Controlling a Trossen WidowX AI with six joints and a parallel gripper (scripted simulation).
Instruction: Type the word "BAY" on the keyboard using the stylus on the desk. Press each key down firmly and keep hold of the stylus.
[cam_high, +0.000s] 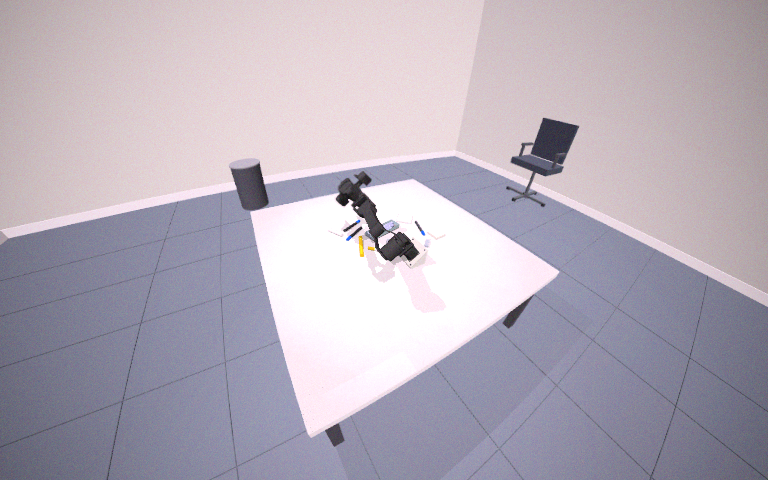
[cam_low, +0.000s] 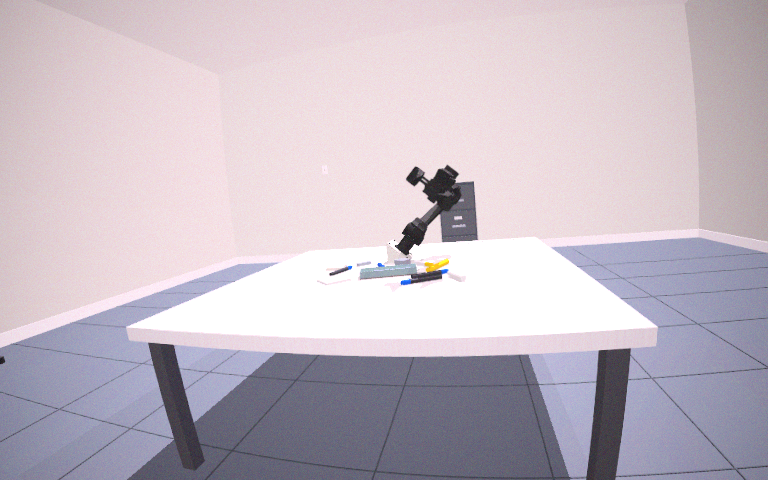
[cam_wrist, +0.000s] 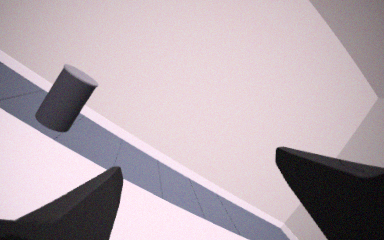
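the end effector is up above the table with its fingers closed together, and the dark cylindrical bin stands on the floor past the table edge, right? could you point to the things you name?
Not quite: the fingers are wide apart, as the wrist view shows. The end effector (cam_high: 352, 188) (cam_low: 433, 174) (cam_wrist: 200, 164) is indeed above the table (cam_high: 351, 316) (cam_low: 390, 316) (cam_wrist: 30, 165), and the bin (cam_high: 249, 185) (cam_wrist: 65, 100) is on the floor past its edge.

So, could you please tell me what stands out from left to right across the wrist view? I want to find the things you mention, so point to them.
Dark cylindrical bin (cam_high: 249, 185) (cam_wrist: 66, 99), the gripper's left-hand finger in the picture (cam_wrist: 95, 205), its right-hand finger (cam_wrist: 330, 185).
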